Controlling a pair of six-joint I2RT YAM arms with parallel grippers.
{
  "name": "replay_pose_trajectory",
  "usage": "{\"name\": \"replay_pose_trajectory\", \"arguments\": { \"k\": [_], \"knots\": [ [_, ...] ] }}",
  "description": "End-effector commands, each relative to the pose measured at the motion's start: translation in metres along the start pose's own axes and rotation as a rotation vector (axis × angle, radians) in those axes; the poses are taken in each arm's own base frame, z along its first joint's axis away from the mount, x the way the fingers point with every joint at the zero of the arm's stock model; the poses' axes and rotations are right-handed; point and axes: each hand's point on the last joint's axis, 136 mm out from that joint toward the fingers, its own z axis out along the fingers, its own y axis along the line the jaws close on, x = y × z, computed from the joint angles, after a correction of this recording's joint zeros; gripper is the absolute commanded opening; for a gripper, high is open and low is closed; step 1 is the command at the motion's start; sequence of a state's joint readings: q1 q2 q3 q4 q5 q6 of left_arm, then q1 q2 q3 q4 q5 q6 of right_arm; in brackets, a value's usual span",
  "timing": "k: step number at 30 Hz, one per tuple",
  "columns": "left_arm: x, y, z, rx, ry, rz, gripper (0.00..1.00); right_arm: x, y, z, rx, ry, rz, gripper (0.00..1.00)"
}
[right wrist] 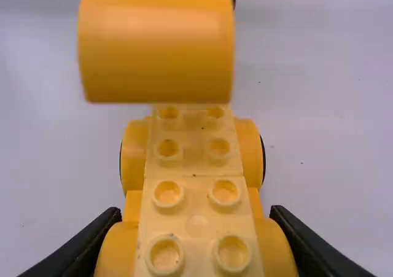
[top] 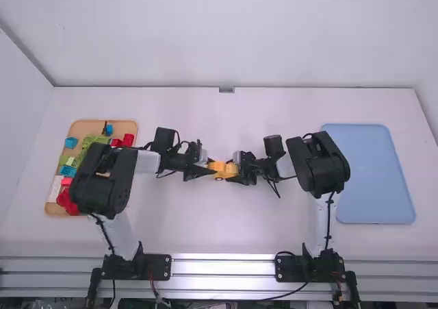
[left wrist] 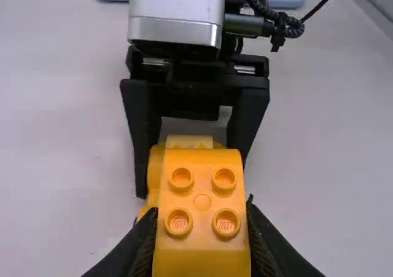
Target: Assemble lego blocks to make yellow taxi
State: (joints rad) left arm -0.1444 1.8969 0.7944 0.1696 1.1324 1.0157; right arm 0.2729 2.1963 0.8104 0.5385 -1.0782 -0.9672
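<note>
Mid-table, my left gripper (top: 211, 168) and right gripper (top: 237, 173) face each other around the yellow pieces. In the left wrist view, my left gripper (left wrist: 201, 237) is shut on a yellow-orange block (left wrist: 202, 194) with four studs. The right wrist view has this block (right wrist: 156, 50) with its curved side above the far end of the taxi base (right wrist: 196, 191); I cannot tell whether they touch. That base has pale yellow studded bricks and rounded orange wheel arches. My right gripper (right wrist: 195, 237) is shut on its near end.
At the left, a wooden tray (top: 89, 127) carries several red, green, blue and white blocks. A pale blue tray (top: 373, 175) lies at the right. White walls stand behind and left of the table.
</note>
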Motion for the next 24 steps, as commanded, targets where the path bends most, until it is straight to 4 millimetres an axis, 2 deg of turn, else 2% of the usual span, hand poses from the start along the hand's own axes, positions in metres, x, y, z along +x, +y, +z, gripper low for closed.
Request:
{"name": "replay_pose_trajectory", "arguments": {
  "k": [1,12,24],
  "knots": [
    [-0.013,0.0,0.005,0.052,-0.076,0.004,0.02,0.008,0.002,0.002,0.005,0.029,0.017,0.47],
    [-0.002,0.006,0.034,0.067,0.007,-0.005,0.02,0.009,0.005,0.004,-0.005,0.035,0.026,0.47],
    [0.018,0.015,0.032,-0.007,0.102,-0.048,0.02,0.01,0.005,0.003,-0.004,0.036,0.03,0.47]
  ]
}}
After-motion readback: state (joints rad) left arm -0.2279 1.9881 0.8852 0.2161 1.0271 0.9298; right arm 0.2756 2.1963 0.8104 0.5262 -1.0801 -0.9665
